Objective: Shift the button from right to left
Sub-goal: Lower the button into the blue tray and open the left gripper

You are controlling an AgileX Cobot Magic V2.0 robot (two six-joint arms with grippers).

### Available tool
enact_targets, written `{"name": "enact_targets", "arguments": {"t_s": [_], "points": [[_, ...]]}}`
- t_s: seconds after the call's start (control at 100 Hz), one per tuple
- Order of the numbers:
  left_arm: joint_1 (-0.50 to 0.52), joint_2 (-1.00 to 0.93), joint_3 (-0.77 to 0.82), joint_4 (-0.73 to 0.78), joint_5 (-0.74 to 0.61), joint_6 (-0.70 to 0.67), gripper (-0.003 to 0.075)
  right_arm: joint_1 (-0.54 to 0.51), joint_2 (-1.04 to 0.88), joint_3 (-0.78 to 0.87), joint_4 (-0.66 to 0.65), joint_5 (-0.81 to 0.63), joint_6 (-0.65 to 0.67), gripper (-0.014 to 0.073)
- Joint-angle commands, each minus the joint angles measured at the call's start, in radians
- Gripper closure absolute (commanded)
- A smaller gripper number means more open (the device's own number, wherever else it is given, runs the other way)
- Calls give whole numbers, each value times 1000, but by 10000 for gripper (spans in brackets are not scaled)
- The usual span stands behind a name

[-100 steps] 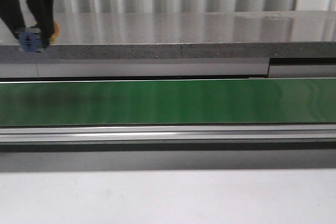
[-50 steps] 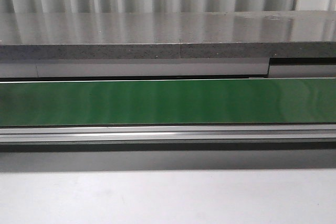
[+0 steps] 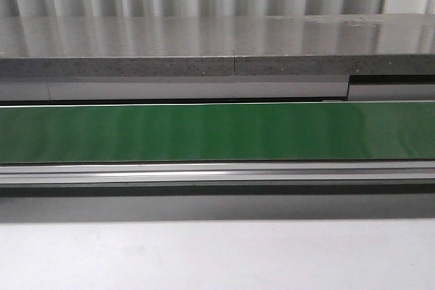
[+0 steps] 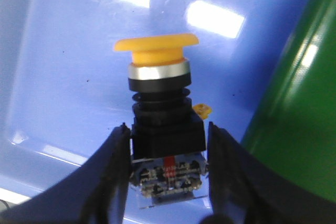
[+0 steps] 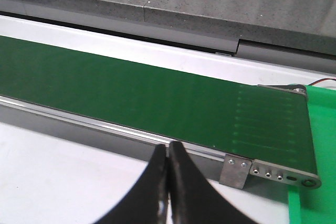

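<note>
Button (image 4: 160,124), with its yellow-orange mushroom cap, silver ring, black ribbed neck and boxy lower body bearing small red and dark marks, is seen in the left wrist view pinched between the two dark fingers (image 4: 113,171) of the left pincer (image 4: 167,174), which press against opposite sides of its body. The cap points away from the pincer, and the button lies on its side between the fingers. Behind it a glossy blue surface (image 4: 63,77) is seen, on which bright light reflections are caught, and a green surface (image 4: 299,129) is seen beside the blue one. Whether the button touches the blue surface cannot be told. In the right wrist view the right pincer (image 5: 168,182) is shown with its two dark fingers pressed together and nothing held between them; it hangs above the pale bench (image 5: 63,166), just in front of the metal rail of the green conveyor belt (image 5: 131,98). A metal end bracket (image 5: 273,171) of the belt and a green mat (image 5: 320,129) lie near it. In the front view the green belt (image 3: 217,132) is seen running across the whole width, with a grey speckled ledge (image 3: 217,45) behind it and the pale bench (image 3: 217,256) in front; neither pincer nor the button is caught in that view.
</note>
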Motion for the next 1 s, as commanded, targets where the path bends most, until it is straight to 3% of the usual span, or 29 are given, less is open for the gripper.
{"name": "enact_targets", "arguments": {"t_s": [0.0,0.38,0.48,0.65,0.7,0.99], "points": [[14,-21,-14,-4,-29,-1,740,-1,11,-24,8,-71,-9,659],[23,63,-14,38,-135,-1,720,-1,11,-24,8,-71,-9,659],[23,65,-14,40,-146,24,610,-1,11,-24,8,-71,-9,659],[23,65,-14,40,-160,24,246,-1,11,-24,8,-71,-9,659],[23,65,-14,40,-171,24,175,-1,11,-24,8,-71,-9,659],[23,18,-14,18,-258,36,167,-1,11,-24,8,-71,-9,659]]}}
